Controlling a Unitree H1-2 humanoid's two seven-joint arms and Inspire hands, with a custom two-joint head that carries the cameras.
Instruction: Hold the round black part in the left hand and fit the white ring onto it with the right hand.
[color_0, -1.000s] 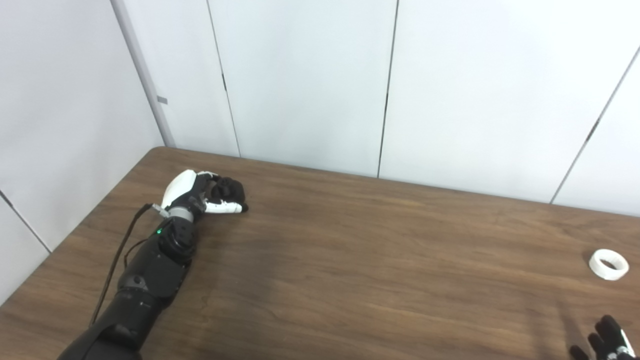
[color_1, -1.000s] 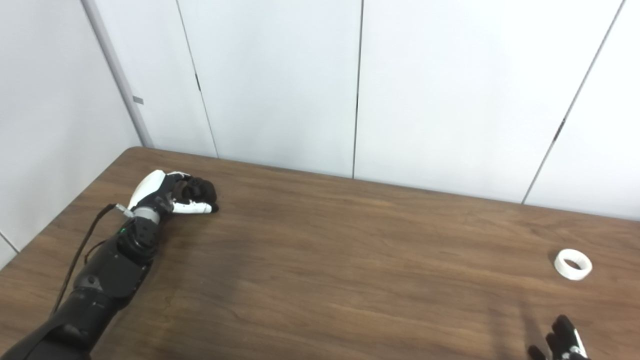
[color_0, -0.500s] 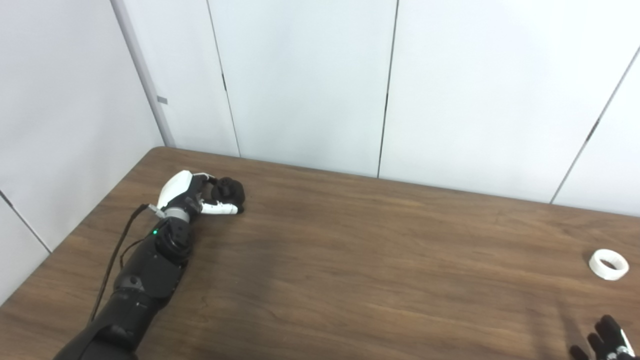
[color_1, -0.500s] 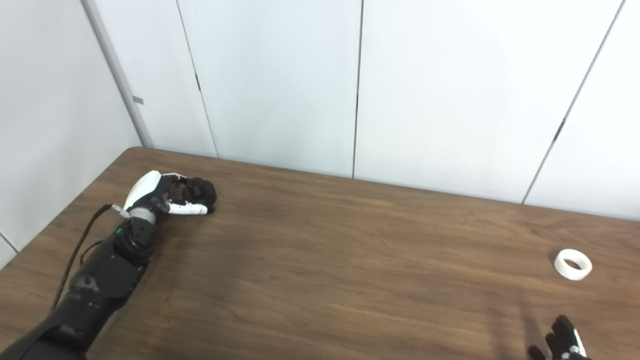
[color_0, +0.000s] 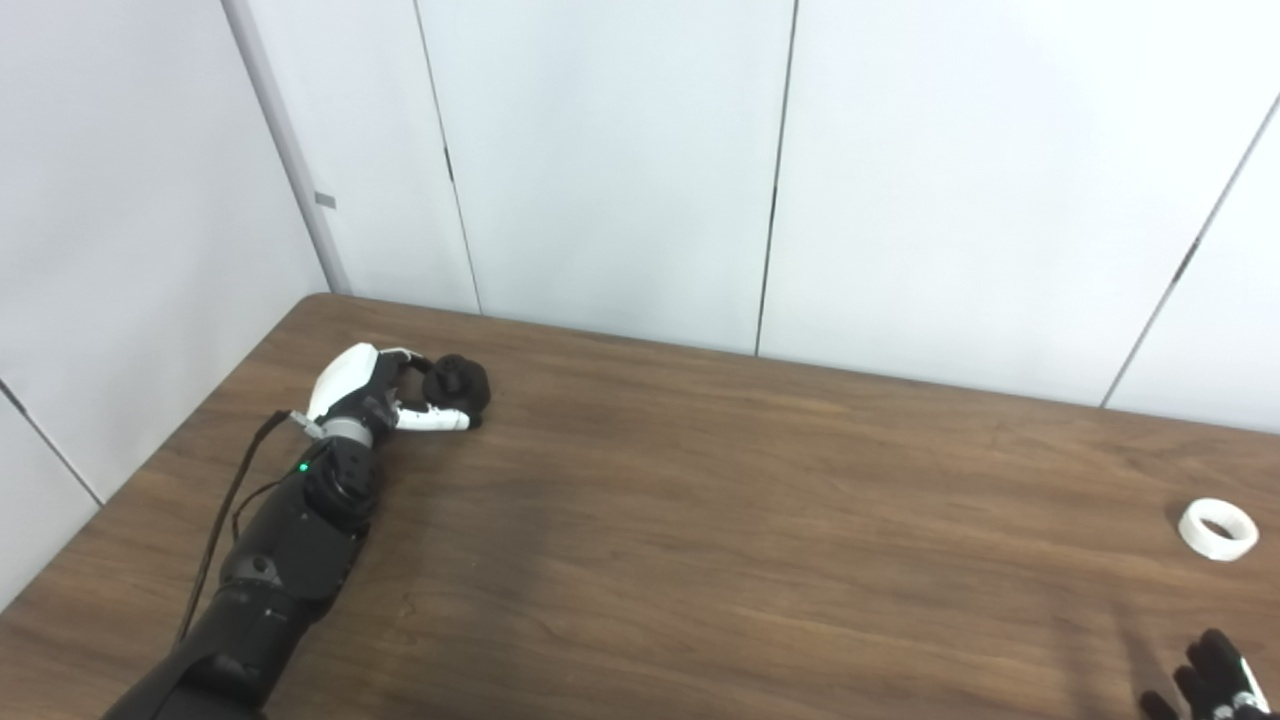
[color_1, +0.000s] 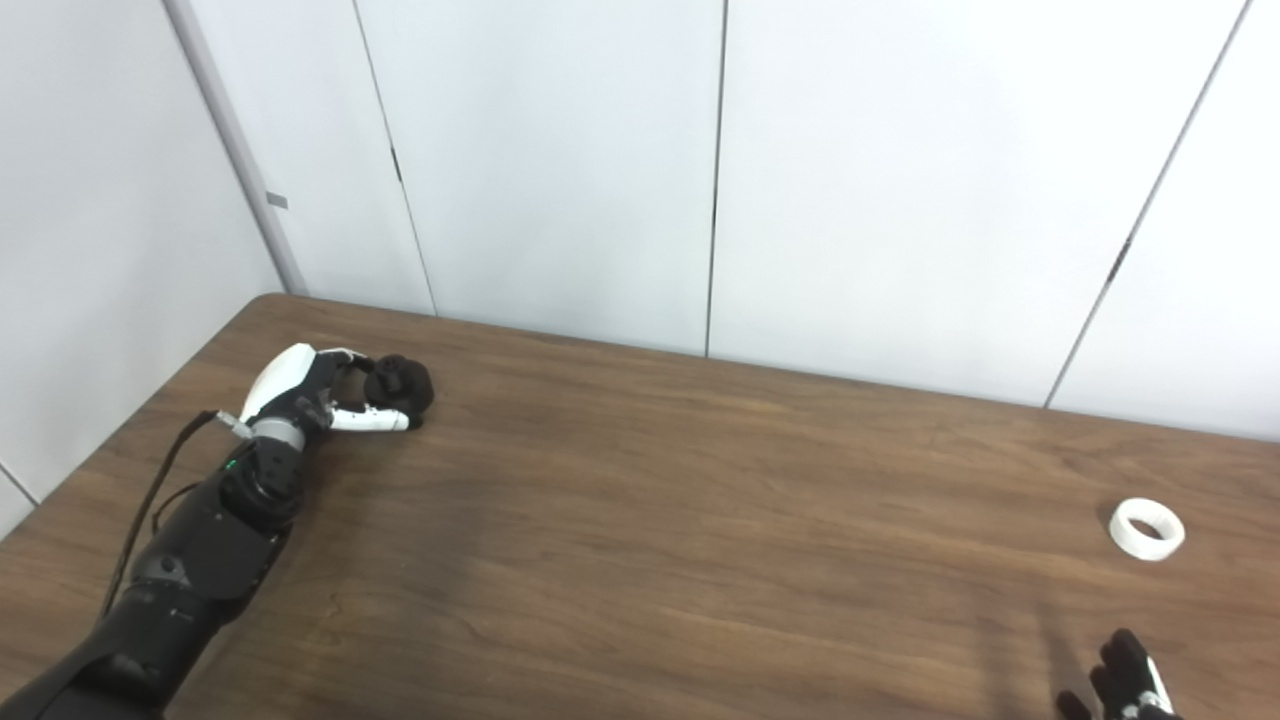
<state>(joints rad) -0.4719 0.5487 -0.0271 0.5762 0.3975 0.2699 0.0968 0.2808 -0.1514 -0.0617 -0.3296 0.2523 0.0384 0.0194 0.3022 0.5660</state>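
Left hand: our white-and-black left hand (color_0: 385, 395) curls around the round black plastic part (color_0: 457, 381) at the brown wooden table's (color_0: 700, 520) far left, apparently gripping it for lifting.
Right hand: only the right hand's (color_0: 1215, 685) fingertips show; we cannot tell its state.
Ring: the white plastic ring (color_0: 1217, 529) lies flat, hole upward, well apart from the part.
Part axis: too dark to judge.

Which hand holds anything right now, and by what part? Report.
The left hand grips the round black part around its side, on the table. The right hand holds nothing; the white ring lies untouched.
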